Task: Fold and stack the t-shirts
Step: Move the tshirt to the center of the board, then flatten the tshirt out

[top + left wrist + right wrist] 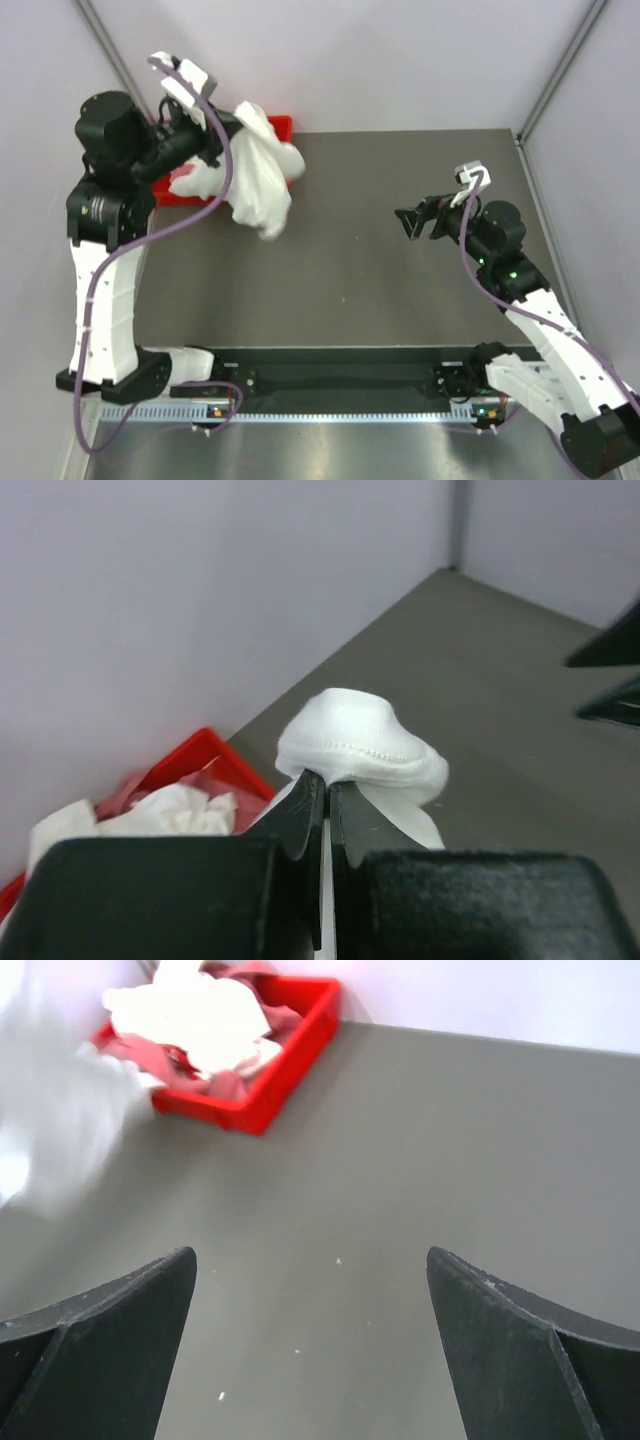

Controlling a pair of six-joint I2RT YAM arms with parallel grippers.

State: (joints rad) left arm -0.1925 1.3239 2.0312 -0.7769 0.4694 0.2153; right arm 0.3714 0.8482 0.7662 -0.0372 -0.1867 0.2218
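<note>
A white t-shirt [262, 175] hangs bunched in the air over the table's back left, beside the red bin [280, 128]. My left gripper [237, 127] is shut on its top fold; in the left wrist view the hemmed cloth [358, 748] bulges over the closed fingertips of that gripper [327, 777]. More white t-shirts [195, 1015] lie crumpled in the red bin [290, 1055]. My right gripper [408, 222] hovers open over the table's right half, its fingers [120, 1305] wide apart with nothing between them. The hanging shirt [55, 1125] shows blurred at the left of the right wrist view.
The grey table [400, 290] spreads between the two arms. The red bin sits against the back wall at the left corner. Pale walls and a metal corner post [560, 70] close in the back and sides.
</note>
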